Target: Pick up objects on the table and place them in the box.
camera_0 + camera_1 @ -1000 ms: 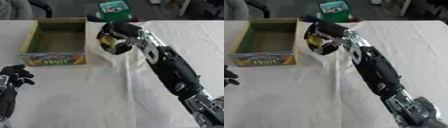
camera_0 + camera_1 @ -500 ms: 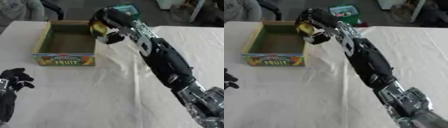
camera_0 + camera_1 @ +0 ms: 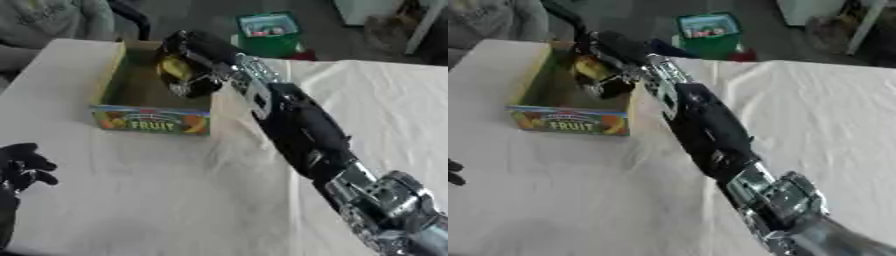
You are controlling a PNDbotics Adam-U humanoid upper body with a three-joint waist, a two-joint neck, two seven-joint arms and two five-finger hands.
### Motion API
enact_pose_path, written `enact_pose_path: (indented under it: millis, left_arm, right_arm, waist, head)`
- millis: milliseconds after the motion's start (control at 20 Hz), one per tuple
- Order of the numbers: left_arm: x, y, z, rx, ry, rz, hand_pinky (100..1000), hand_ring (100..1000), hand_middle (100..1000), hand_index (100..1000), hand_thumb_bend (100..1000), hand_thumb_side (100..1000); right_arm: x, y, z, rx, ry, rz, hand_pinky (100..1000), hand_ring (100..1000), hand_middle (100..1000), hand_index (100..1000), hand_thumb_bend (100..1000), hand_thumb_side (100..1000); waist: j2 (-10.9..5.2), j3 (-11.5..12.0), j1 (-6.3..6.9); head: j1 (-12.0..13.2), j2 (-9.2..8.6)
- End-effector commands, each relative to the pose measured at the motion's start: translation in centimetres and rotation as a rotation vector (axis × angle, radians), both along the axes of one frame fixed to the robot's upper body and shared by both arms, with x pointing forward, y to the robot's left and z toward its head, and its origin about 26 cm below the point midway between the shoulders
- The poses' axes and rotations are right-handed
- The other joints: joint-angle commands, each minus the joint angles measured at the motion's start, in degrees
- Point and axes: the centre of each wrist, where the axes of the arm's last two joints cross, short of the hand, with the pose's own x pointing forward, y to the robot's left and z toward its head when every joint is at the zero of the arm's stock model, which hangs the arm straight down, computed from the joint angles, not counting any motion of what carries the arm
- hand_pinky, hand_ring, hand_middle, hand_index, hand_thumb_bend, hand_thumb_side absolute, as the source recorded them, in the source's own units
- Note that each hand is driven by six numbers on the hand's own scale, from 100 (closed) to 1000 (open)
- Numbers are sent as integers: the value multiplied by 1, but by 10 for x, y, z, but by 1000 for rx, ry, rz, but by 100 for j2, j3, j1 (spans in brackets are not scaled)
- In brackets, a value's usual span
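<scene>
While my right hand (image 3: 188, 65) curls round a yellow object (image 3: 178, 67) above the open fruit box (image 3: 150, 117), my left hand (image 3: 22, 165) rests idle, fingers loosely spread, well apart.

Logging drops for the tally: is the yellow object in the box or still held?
Still held: the right hand is curled round the yellow object above the open box, not released.

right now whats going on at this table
The robot's right hand is curled round a yellow object and holds it over the open fruit box, not yet let go. Its left hand rests idle at the table's near left edge, fingers relaxed, holding nothing.
</scene>
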Motion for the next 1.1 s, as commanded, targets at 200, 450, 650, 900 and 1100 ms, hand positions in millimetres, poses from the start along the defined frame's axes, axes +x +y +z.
enact_pose_path:
  millis: [200, 450, 650, 900, 1100]
  left_arm:
    - [1, -9, 14, -7, -43, -55, 485, 570, 514, 699, 100, 750]
    - [1, -10, 15, -6, -45, -59, 485, 570, 514, 699, 100, 751]
    - [1, -10, 14, -5, -41, -57, 485, 570, 514, 699, 100, 753]
    - [0, -5, 10, -3, -30, -35, 485, 570, 514, 699, 100, 757]
    - [-2, 2, 5, -1, -15, 4, 486, 570, 514, 699, 100, 756]
  right_arm:
    - [5, -1, 7, -76, -21, -60, 527, 488, 708, 830, 100, 202]
    - [6, -4, 6, -174, -16, -147, 728, 821, 848, 879, 100, 223]
    - [6, -6, 14, -116, -75, -187, 719, 810, 834, 870, 100, 211]
    - [2, -9, 30, 18, -141, -153, 630, 743, 776, 842, 100, 198]
    - [-3, -11, 42, 160, -89, -86, 547, 693, 727, 810, 100, 224]
  waist:
    - [20, 262, -18]
    - [77, 321, -46]
    - [73, 265, -58]
    - [29, 15, -37]
    - [-39, -357, -5]
  head:
    - [-311, -179]
    - [-367, -190]
    - [-358, -202]
    - [-272, -198]
    - [-108, -128]
